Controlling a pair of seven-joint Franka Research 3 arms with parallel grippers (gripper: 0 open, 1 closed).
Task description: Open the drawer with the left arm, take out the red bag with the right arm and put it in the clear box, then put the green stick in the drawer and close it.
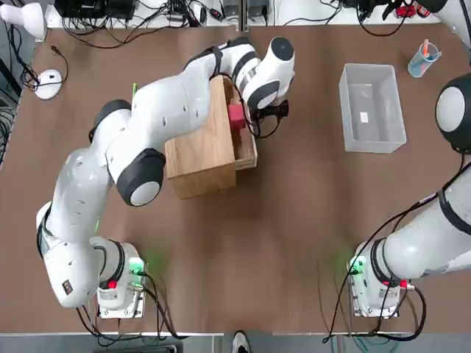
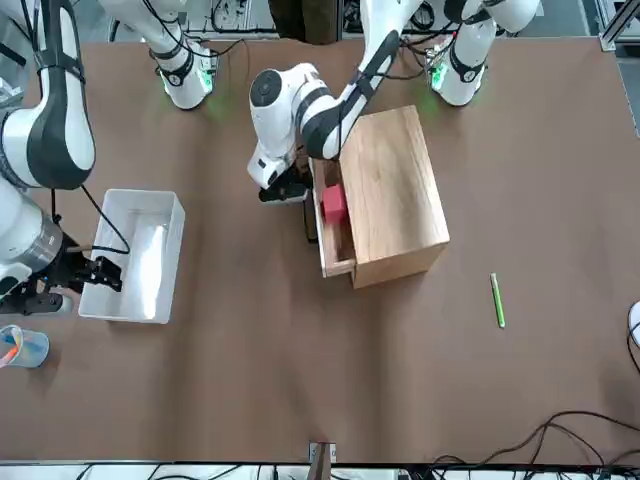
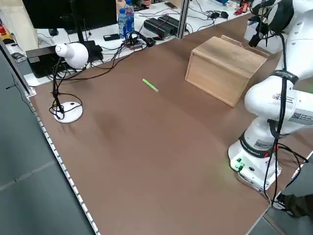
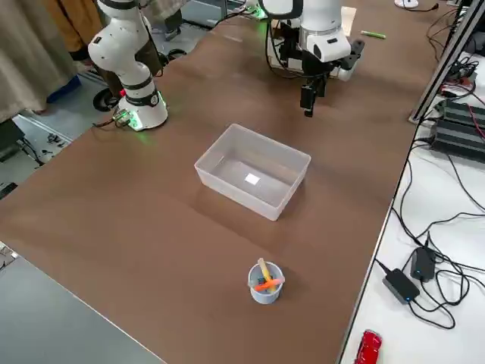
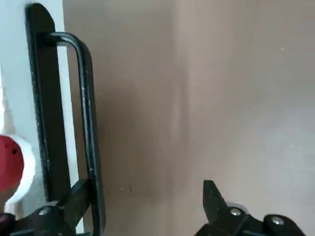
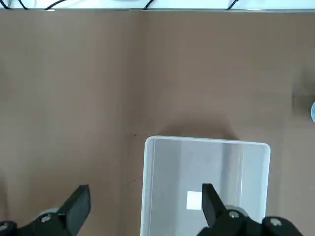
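Have left gripper at the drawer handle, spread wide, with one finger inside the handle loop and the other well out on the side away from the drawer. Can't tell if touching the wire. Have drawer pulled out of the wooden cabinet, with red bag lying inside, just behind the front panel, near left gripper but apart from both fingers. Also have right gripper spread wide, nothing between the fingers, hanging above the table near the clear box. Find that box on the robot's right of the drawer, well apart from it, nothing inside but a white label showing. Find bluish cup near the box, upright, holding sticks. Find green stick flat on the table, on the cabinet's side opposite the open drawer, well apart from right gripper.
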